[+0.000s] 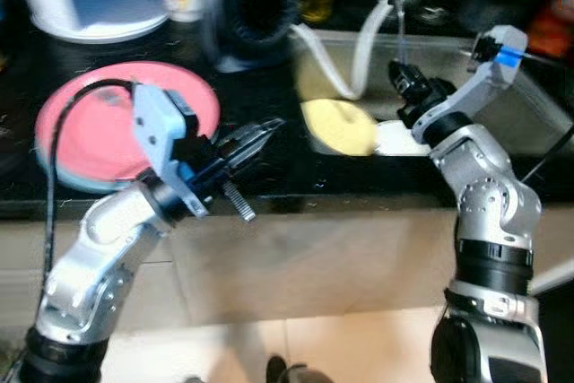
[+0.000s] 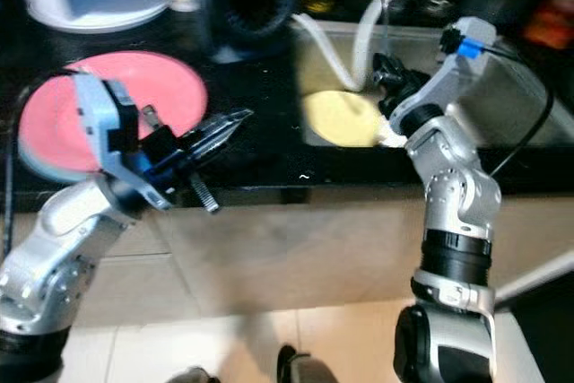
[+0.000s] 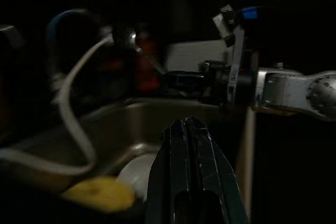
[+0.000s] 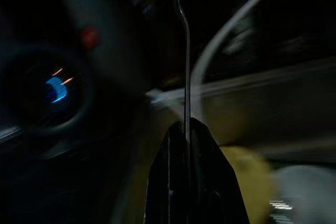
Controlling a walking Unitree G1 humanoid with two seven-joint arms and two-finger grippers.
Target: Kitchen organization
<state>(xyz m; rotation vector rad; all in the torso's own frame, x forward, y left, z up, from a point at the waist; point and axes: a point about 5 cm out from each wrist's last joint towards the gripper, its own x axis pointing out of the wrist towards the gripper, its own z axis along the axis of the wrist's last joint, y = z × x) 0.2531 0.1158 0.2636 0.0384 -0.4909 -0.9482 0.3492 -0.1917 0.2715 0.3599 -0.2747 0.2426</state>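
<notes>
Right gripper (image 1: pixel 401 73) is over the sink (image 1: pixel 529 105), fingers pinched on the lower handle of a thin metal spoon (image 4: pixel 185 51) that stands upright above it. Yellow plate (image 1: pixel 339 126) sits just below. Spoon looks light, stiff and slick: grip mid-handle, firmly. Left gripper (image 1: pixel 265 132) is closed and empty, well aside.

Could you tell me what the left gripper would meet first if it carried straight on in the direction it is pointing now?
Probably the yellow plate in the sink. The left gripper, shut, points across the black counter toward it; beyond are the white hose and the right gripper. Depth is unclear.
</notes>
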